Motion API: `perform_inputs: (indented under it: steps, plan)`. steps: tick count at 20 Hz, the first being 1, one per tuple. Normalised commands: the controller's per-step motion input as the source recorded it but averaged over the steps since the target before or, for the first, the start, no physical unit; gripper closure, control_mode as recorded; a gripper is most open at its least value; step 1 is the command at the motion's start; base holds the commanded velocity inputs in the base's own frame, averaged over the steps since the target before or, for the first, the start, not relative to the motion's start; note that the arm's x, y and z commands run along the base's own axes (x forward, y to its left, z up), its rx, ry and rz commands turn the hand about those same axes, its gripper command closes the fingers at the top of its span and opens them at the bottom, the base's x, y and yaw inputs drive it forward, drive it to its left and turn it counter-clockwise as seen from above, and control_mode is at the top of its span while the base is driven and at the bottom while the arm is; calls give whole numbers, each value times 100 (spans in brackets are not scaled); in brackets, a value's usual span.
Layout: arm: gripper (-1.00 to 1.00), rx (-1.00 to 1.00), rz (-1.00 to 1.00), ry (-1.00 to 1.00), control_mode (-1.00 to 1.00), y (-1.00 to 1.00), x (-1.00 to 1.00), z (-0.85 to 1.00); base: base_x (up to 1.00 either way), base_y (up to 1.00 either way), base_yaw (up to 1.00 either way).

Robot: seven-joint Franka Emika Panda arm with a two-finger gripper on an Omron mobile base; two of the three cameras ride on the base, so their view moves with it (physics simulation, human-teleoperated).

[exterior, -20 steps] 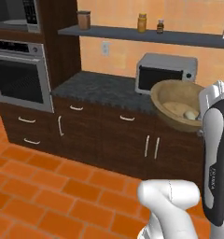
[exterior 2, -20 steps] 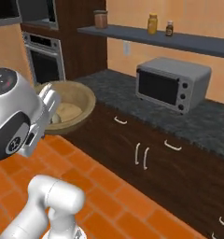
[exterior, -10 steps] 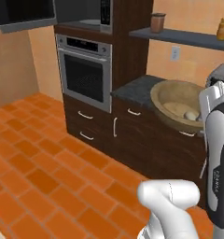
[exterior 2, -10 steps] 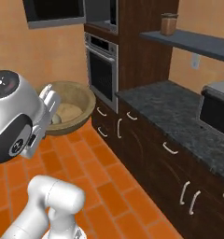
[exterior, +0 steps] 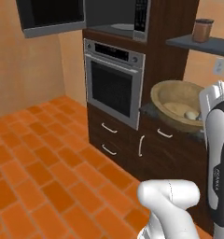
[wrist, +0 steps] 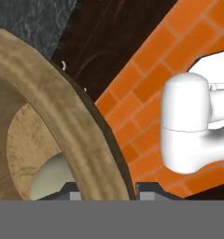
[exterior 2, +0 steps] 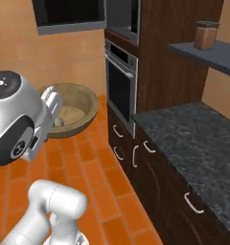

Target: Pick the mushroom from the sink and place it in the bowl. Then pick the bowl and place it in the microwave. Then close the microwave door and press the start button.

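Observation:
My gripper (wrist: 107, 191) is shut on the rim of the brown wooden bowl (exterior: 174, 107), one dark fingertip (wrist: 69, 190) inside the wall and the other outside. I hold the bowl (exterior 2: 76, 112) up in the air in front of the arm. The pale mushroom (exterior: 192, 115) lies inside it, near the gripped edge, and shows as a cream lump (wrist: 51, 179) in the hand view. High in the wooden column, the microwave (exterior: 117, 17) stands with its dark cavity exposed. The microwave door (exterior: 51, 18) is swung wide open to the left. The sink is out of view.
A steel oven (exterior: 114, 84) sits under the microwave, with drawers below. Right of it runs a dark speckled counter (exterior 2: 193, 139) over brown cabinets. A shelf above carries a brown jar (exterior 2: 203, 34). Orange tile floor (exterior: 44, 158) lies open to the left.
The whole picture has shifted: the base has moved left along the cabinets, so oven and open microwave moved toward the centre of view and the small countertop box left. The bowl stays in my grip.

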Motion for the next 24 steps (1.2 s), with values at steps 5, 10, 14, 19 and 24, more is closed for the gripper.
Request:
perform_inputs:
  steps: [5,10,14,19,24]
  plan:
    - [100,0,0,0,100,0,0,0,100,0,26]
    - [100,0,0,0,100,0,0,0,100,-1,19]
    - [100,0,0,0,100,0,0,0,100,4,4]
    - [100,0,0,0,100,0,0,0,100,5,-7]
    - [100,0,0,0,100,0,0,0,100,28,-19]
